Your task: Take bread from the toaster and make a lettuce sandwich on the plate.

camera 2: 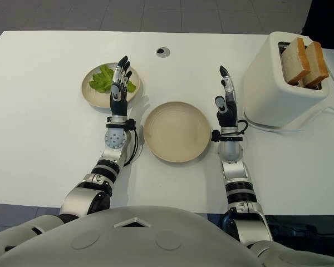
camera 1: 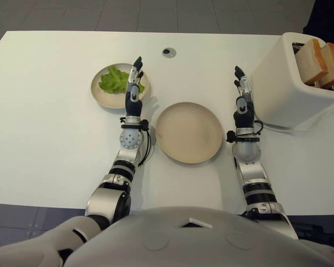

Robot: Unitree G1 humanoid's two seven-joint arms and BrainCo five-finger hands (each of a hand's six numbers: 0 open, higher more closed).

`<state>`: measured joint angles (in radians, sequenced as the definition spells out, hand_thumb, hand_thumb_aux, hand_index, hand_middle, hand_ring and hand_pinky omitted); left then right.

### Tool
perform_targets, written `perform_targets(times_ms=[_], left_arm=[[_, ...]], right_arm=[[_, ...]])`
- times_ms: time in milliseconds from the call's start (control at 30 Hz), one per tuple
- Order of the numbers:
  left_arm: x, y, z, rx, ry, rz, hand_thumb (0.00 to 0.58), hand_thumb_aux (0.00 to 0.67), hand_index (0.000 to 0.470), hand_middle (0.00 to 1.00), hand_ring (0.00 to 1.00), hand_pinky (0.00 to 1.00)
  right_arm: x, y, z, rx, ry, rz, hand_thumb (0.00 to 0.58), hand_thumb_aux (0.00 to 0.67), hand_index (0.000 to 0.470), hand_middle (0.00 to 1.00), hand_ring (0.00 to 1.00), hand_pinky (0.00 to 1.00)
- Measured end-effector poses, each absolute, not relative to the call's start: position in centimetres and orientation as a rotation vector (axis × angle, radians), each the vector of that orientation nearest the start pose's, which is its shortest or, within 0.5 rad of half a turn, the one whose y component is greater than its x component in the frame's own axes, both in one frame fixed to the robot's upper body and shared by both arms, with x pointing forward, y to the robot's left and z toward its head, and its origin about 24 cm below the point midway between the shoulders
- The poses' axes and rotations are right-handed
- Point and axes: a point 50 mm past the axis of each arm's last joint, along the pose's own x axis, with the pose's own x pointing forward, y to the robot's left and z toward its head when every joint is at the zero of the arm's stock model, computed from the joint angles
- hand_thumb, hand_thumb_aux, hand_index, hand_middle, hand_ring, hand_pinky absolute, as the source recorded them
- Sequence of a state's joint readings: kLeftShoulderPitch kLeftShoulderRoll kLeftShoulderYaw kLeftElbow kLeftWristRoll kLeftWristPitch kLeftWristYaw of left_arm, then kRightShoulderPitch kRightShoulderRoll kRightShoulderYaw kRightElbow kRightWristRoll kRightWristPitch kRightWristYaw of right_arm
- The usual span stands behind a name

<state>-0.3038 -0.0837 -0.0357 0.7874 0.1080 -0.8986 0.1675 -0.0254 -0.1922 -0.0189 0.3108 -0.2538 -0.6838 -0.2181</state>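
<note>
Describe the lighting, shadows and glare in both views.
Left eye view: soft, even light on the white table, no glare patch; the toaster throws only a thin shadow at its base. Right eye view: the same flat light, with a faint shadow under the plate along its near rim.

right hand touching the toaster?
Apart. The right eye view shows a strip of bare table between the right hand and the toaster. The hand's fingers are extended and hold nothing.

Head-mounted stereo pair, downward over table (camera 1: pixel 44 83)
</note>
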Motion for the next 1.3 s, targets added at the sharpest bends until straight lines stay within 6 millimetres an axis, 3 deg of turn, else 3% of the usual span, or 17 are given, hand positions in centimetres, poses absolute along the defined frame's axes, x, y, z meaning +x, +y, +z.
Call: perform_targets(times_ms=[500,600,633,700,800,900,967,1167,1300], left_arm=[[27.5,8.9,3.1,0.001,-0.431,-0.115,0.0,0.0,0.0,0.0,0.0,0.0],[27.5,8.8,3.1,-0.003,-0.429,-0.115,0.0,0.0,0.0,0.0,0.0,0.0],[27.5,8.9,3.0,-0.006,-0.426,-0.111,0.0,0.0,0.0,0.0,0.0,0.0],[27.5,8.8,3.1,-0.006,-0.427,-0.111,0.0,0.0,0.0,0.0,0.0,0.0],[27.4,8.8,3.1,-0.003,-0.429,-0.11,0.0,0.0,0.0,0.0,0.0,0.0],[27.4,8.8,3.1,-0.005,-0.431,-0.102,0.0,0.0,0.0,0.0,0.0,0.0],[27.3,8.9,3.1,-0.005,-0.432,-0.097,0.0,0.0,0.0,0.0,0.0,0.0],[27.2,9.1,3.2,-0.006,-0.439,-0.082,0.0,0.0,0.0,0.0,0.0,0.0],[27.1,9.2,3.2,-0.006,-0.44,-0.075,0.0,0.0,0.0,0.0,0.0,0.0]], right_arm=[[24.5,-19.0,4.7,-0.469,-0.451,-0.028,0.0,0.0,0.0,0.0,0.0,0.0],[24.0,-21.3,10.7,-0.632,-0.661,-0.123,0.0,0.0,0.0,0.0,0.0,0.0],[23.4,-23.7,13.6,-0.733,-0.715,-0.223,0.0,0.0,0.0,0.0,0.0,0.0],[22.0,-27.8,17.0,-0.905,-0.703,-0.39,0.0,0.0,0.0,0.0,0.0,0.0],[19.9,-33.4,20.0,-1.151,-0.569,-0.602,0.0,0.0,0.0,0.0,0.0,0.0],[19.4,-38.2,18.4,-1.237,-0.287,-0.663,0.0,0.0,0.0,0.0,0.0,0.0],[19.7,-39.5,16.4,-1.234,-0.156,-0.635,0.0,0.0,0.0,0.0,0.0,0.0],[21.0,-39.4,11.3,-1.294,0.049,-0.485,0.0,0.0,0.0,0.0,0.0,0.0],[22.8,-38.8,11.8,-1.354,0.013,-0.438,0.0,0.0,0.0,0.0,0.0,0.0]])
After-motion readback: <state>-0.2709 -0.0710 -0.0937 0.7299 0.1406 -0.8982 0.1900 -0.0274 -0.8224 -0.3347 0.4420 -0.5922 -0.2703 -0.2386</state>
